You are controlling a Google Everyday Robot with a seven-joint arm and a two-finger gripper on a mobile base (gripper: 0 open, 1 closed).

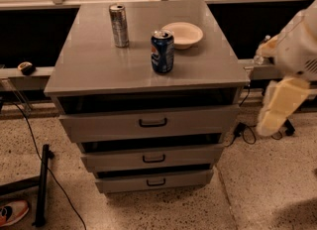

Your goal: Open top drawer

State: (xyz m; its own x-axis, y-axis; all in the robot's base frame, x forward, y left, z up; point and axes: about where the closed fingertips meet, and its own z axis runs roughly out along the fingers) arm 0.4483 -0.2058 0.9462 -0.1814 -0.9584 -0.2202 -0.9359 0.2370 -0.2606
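Top drawer (pixel 109 125) sits right under the cabinet top (pixel 94 68), its black bar handle (pixel 152 122) dead centre and a dark gap running along its upper edge. Below it, the middle drawer (pixel 114 160) and bottom drawer (pixel 119 183) step back in turn. Bare speckled floor (pixel 163 211) lies open in front. Up top, a blue can (pixel 162 51) stands near the front edge, with a silver can (pixel 119 25) and a bowl (pixel 183 34) behind. The gripper (pixel 275 110) hangs off the cabinet's right side, clear of the drawer; it is spread wide open.
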